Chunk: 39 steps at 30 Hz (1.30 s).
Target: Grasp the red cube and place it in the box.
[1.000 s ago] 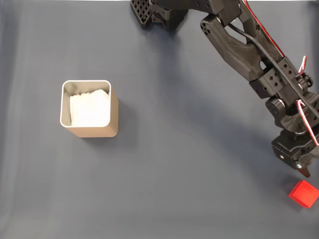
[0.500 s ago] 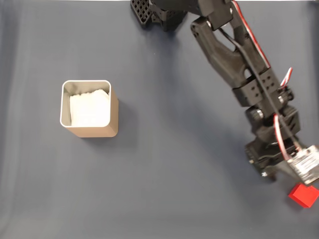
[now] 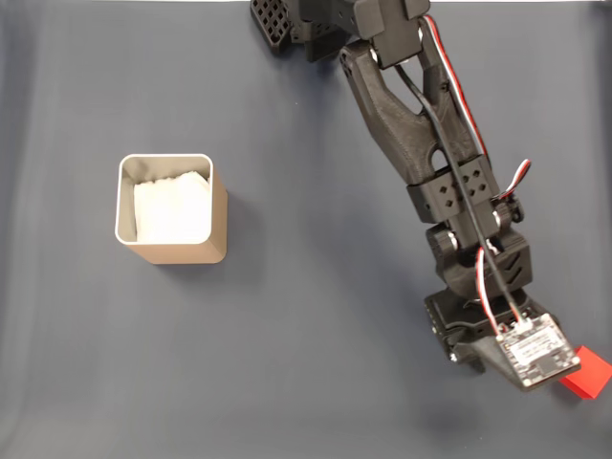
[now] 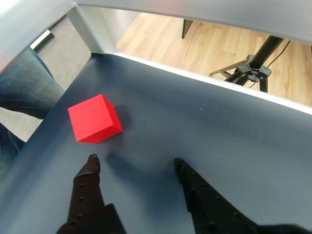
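The red cube (image 4: 94, 119) lies on the dark blue table, just ahead and to the left of my gripper (image 4: 135, 162) in the wrist view. The gripper is open; its two black fingers (image 4: 90, 183) have only bare table between them, and the cube is outside the gap. In the fixed view the cube (image 3: 590, 375) peeks out at the lower right edge, partly covered by the wrist's camera board (image 3: 534, 352). The box (image 3: 172, 210), tan with a pale rim and white lining, stands upright far off at the left.
The arm's base (image 3: 306, 24) sits at the top of the fixed view. In the wrist view the table edge (image 4: 204, 78) runs close behind the cube. Beyond it are a wooden floor, a tripod (image 4: 253, 68) and a person's jeans-clad leg (image 4: 24, 78).
The arm has swung left and down in the fixed view. The wrist now points toward the cube, and its camera board covers part of it. Cube and box have not moved.
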### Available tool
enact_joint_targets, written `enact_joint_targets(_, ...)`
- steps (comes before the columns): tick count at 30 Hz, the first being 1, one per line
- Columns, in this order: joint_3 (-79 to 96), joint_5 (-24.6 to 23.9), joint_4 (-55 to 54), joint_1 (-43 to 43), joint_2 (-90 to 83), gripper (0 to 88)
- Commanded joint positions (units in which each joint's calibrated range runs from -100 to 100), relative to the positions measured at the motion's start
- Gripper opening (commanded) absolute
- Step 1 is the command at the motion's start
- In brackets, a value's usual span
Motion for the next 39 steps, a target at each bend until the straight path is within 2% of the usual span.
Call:
enact_joint_targets(1,-0.3,0.4,-0.4,0.3,-5.5,36.7)
enact_joint_targets(20,-0.4,4.8,-10.4,-3.5,-3.0,37.0)
enact_joint_targets(21,1.8,4.8,-14.2,-3.5,-3.0,36.6)
enact_joint_targets(31,8.8,5.2,-27.2,-3.5,-3.4,36.3)
enact_joint_targets(39,10.1,5.1,-32.4,-3.7,-2.6,36.3)
